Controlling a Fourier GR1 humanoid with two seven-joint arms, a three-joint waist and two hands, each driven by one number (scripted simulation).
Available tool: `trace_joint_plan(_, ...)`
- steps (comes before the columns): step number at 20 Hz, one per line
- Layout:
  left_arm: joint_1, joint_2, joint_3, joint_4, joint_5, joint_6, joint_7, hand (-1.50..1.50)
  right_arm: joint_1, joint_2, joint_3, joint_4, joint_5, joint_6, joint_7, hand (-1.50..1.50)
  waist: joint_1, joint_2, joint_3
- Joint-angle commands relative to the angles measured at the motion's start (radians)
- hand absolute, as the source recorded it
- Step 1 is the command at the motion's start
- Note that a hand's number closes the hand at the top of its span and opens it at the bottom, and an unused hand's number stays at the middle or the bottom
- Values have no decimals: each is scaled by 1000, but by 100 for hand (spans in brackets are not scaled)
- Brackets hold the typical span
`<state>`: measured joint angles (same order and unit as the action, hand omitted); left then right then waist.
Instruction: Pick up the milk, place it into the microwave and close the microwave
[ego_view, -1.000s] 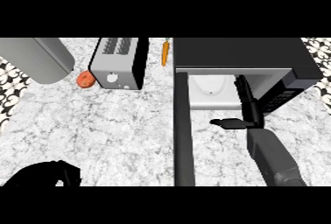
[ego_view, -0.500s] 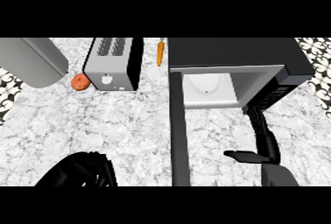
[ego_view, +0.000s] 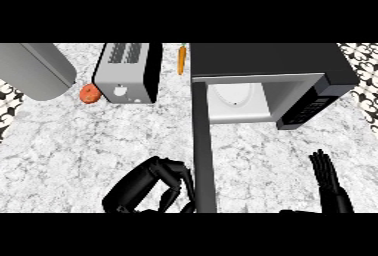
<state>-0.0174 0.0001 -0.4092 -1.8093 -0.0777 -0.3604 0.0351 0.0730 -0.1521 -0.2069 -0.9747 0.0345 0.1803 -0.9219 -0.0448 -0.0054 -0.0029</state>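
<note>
A white-and-grey marbled counter (ego_view: 88, 145) fills the scene, with a patterned black-and-white strip showing at its far left and far right edges. At the near edge, left of centre, the left hand (ego_view: 151, 182) hangs with its fingers curled under, just beside the near end of the microwave door (ego_view: 203, 150); whether the fingers touch the door cannot be told, and nothing shows inside them. At the near right, the right hand (ego_view: 330, 185) rests with its fingers straight and together, pointing away, holding nothing and well apart from the door. The door stands swung fully open, seen edge-on as a dark bar running from the microwave (ego_view: 269, 75) at the far right toward the near edge, between the two hands. Inside the pale cavity sits the round turntable, a white shape on the floor of the chamber, with the dark keypad panel to its right. Further left on the far side stand a toaster (ego_view: 129, 72), an orange-red round fruit (ego_view: 90, 93) touching its left side, a carrot (ego_view: 181, 59) between toaster and microwave, and a large grey curved object (ego_view: 33, 70) in the far-left corner.
</note>
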Motion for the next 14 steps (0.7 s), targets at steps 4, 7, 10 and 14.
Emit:
trace_joint_plan(4, -123, 0, -179, 315, -115, 155, -132, 150, 248, -43, 16, -316, -47, 78, 31, -150, 11, 5, 1)
trace_joint_plan(7, -152, 0, -290, 480, -104, 299, -220, 150, 302, -62, 33, -369, -22, 80, -14, -150, 2, 7, 0)
trace_joint_plan(10, -242, 0, -369, 607, -92, 458, -297, 150, 315, -58, 54, -463, -70, 123, 40, -150, -6, 9, 0)
trace_joint_plan(14, -322, 0, -442, 690, 62, 615, -391, 150, 360, -93, 44, -572, -159, 193, 71, -150, -27, 13, -1)
